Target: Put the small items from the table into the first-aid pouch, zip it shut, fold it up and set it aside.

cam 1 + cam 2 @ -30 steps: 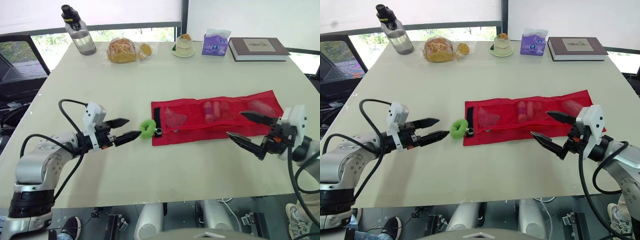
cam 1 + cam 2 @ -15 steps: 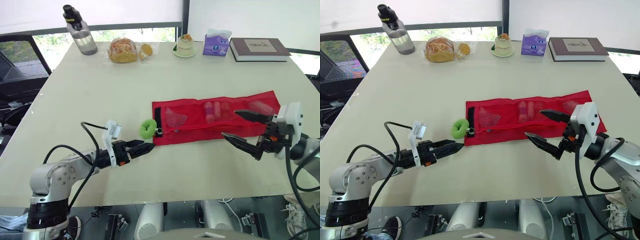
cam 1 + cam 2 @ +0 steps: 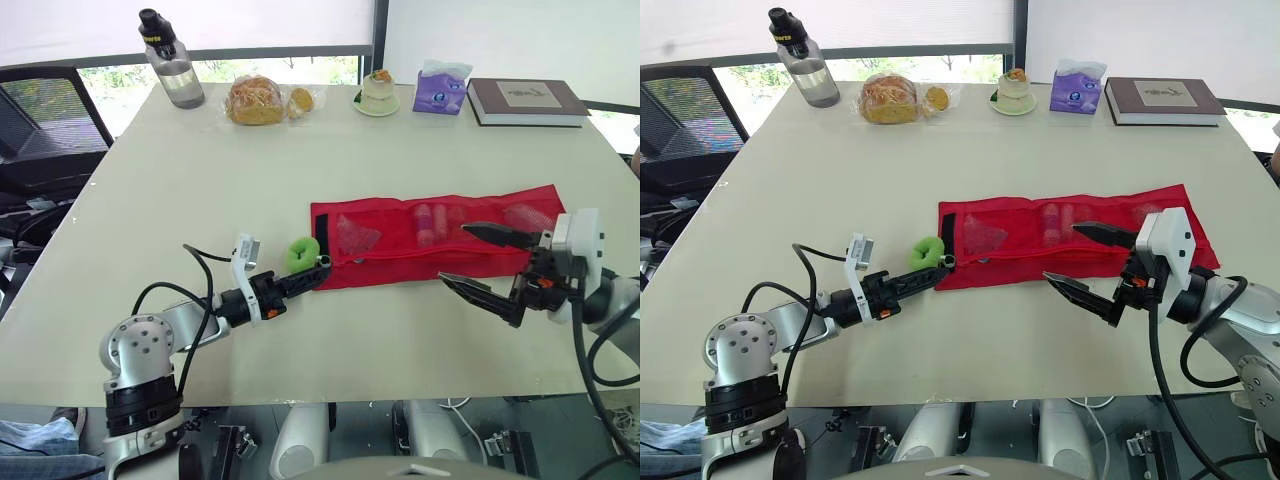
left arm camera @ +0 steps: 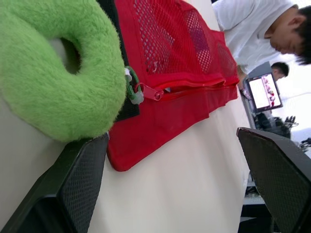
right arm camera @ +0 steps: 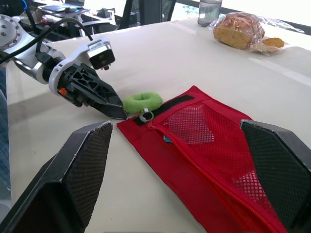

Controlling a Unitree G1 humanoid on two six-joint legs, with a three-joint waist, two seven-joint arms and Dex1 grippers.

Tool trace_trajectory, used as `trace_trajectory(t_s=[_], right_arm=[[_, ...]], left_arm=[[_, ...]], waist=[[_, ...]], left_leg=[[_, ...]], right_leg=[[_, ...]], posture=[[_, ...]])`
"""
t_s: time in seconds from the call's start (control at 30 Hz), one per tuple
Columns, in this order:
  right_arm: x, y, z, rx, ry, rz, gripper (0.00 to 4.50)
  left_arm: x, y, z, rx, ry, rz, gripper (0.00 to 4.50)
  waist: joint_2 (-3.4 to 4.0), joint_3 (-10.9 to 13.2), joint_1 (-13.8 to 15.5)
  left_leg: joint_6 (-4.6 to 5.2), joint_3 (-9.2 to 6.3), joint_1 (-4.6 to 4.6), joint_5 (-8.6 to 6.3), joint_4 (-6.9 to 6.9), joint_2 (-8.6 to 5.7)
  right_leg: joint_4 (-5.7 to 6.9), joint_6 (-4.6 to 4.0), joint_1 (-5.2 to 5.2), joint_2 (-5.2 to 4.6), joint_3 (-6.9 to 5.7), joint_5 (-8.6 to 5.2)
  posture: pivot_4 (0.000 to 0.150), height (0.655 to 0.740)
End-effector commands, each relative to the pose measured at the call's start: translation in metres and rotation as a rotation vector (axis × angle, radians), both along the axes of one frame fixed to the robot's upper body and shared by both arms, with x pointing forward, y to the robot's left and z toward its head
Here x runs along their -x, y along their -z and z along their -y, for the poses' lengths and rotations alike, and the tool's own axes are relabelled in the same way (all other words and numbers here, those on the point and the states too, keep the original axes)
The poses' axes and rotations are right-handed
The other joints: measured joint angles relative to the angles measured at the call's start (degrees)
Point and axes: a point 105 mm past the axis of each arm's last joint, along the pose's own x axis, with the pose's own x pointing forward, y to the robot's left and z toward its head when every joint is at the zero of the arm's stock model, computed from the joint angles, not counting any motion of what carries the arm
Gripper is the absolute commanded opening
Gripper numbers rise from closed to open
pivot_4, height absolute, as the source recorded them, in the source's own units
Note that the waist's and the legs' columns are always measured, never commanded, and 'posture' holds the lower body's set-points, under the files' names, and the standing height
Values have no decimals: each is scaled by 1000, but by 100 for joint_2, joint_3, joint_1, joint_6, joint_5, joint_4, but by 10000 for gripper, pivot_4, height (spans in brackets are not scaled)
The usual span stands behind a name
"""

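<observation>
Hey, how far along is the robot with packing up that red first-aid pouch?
Done: small items sit inside the red pouch, and its zipper pull is at the green ring end, but it isn't zipped shut yet. In hand: the left gripper is at that ring and the right gripper is over the other end, jaws open, holding nothing. Left: zipping it shut, folding the flat pouch and setting it aside.

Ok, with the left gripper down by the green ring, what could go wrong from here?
1. The open left gripper sits right by the green ring at the zip end of the red pouch; it may shove the ring and slide the pouch instead of gripping.
2. The right gripper hangs open at the far end, pinning nothing, so any pull could drag the pouch.
</observation>
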Motion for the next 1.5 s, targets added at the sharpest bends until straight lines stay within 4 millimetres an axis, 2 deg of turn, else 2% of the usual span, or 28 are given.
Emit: trace_trajectory(t_s=[0.03,0.2,0.47,0.57,0.87,1.03,1.23,1.5], right_arm=[[6,-7,-5,0,-22,47,44788],[7,-8,-6,-2,-17,52,44788],[10,-11,-12,-17,-25,64,44788],[10,-11,-13,-19,-23,68,44788],[12,-6,-18,-29,-22,64,44788],[13,-3,-22,-40,-29,61,44788],[12,-2,-26,-48,-32,64,44788],[13,-2,-30,-51,-22,73,44788]], left_arm=[[-2,9,1,-7,-8,-45,45000],[-4,1,7,57,18,-43,45000],[-9,-3,12,73,45,-62,45000],[-4,-7,13,55,75,-56,45000],[7,-19,-7,-9,56,-56,45000],[2,-24,-17,-9,3,-74,45000],[-5,-16,-12,-20,-37,-167,45000],[-3,-5,-4,13,-3,-302,45000]], waist=[[1,-1,-2],[1,-1,-6],[0,-1,-6],[1,-1,-12],[-1,0,-27],[-2,0,-13],[-2,1,-14],[-1,0,-10]], left_leg=[[0,0,0,0,0,0],[0,0,0,0,0,0],[0,-1,-2,0,0,-2],[0,-2,-2,0,0,-2],[0,-2,-3,0,-3,2],[0,-4,-4,0,-3,5],[0,-5,-4,0,-4,11],[-1,-4,-1,0,-6,12]], right_leg=[[0,0,0,0,0,0],[0,0,0,-2,0,0],[-1,0,0,-2,-1,0],[-1,-1,0,-2,-2,0],[-1,0,-3,-3,-2,0],[-1,-1,-5,-7,-3,0],[-1,-1,-5,-14,-3,0],[-1,-3,-5,-18,0,0]], posture=[[1500,7400],[1500,7400],[1500,7400],[1500,7400],[1500,7400],[1500,7400],[1500,7400],[1500,7400]])
